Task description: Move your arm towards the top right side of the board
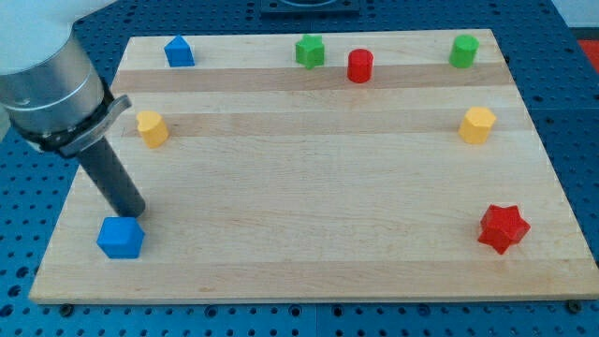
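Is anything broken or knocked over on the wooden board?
Nothing stands out. The board looks undamaged, and all eight blocks sit flat on it, spread near its edges. My tip is just beside the blue cube at the view's bottom left.

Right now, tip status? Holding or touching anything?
My tip: a bare rod with no jaws, holding nothing. It sits at the view's bottom left, right beside the blue cube-like block; whether they touch cannot be told.
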